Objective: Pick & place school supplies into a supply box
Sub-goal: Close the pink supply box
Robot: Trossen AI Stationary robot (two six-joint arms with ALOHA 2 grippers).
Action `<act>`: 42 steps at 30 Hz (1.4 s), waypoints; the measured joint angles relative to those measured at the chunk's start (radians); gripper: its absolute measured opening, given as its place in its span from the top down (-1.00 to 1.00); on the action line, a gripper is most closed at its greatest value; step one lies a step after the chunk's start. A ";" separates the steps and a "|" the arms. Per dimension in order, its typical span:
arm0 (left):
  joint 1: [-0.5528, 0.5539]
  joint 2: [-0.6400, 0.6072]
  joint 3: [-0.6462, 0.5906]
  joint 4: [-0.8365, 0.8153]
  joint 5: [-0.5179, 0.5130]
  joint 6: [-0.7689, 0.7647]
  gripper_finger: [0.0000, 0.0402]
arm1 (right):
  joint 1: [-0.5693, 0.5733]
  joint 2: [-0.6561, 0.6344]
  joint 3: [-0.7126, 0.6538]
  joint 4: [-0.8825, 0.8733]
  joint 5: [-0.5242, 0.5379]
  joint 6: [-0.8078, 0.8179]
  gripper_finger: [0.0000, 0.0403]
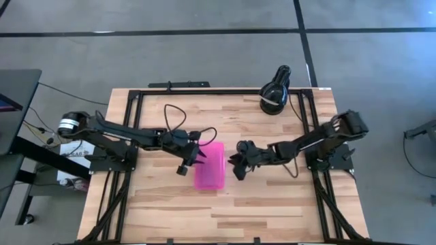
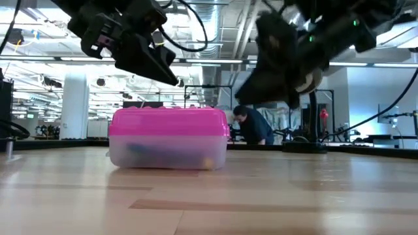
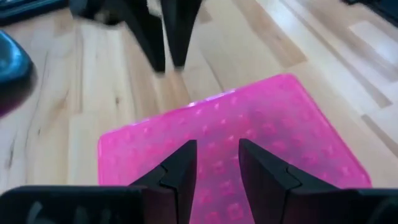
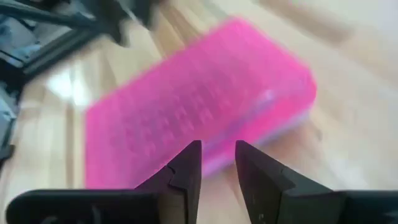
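Note:
The supply box [image 1: 210, 167] rests flat on its clear base in the middle of the table, with its pink lid closed. Through the base [image 2: 168, 155] in the low view, blue and yellow supplies show dimly inside. My left gripper [image 1: 193, 158] hangs just left of the box and above its lid [image 3: 236, 137], narrowly open, touching nothing. My right gripper [image 1: 238, 163] hovers just right of the box, raised off the table [image 2: 274, 72], also narrowly open and empty; the box [image 4: 205, 99] lies ahead of its fingers. No loose pens, pencils or scissors show on the table.
A black lamp [image 1: 274, 92] stands at the table's far right corner. A cable [image 1: 178, 119] loops over the wood behind the left arm. Bare wood [image 1: 218, 211] stretches toward the near edge. A person [image 2: 251, 125] shows in the room far behind the table.

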 joint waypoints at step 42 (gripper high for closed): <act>-0.125 0.192 -0.001 -0.189 -0.097 -0.500 0.43 | -0.046 0.270 0.172 0.207 -0.243 -0.279 0.54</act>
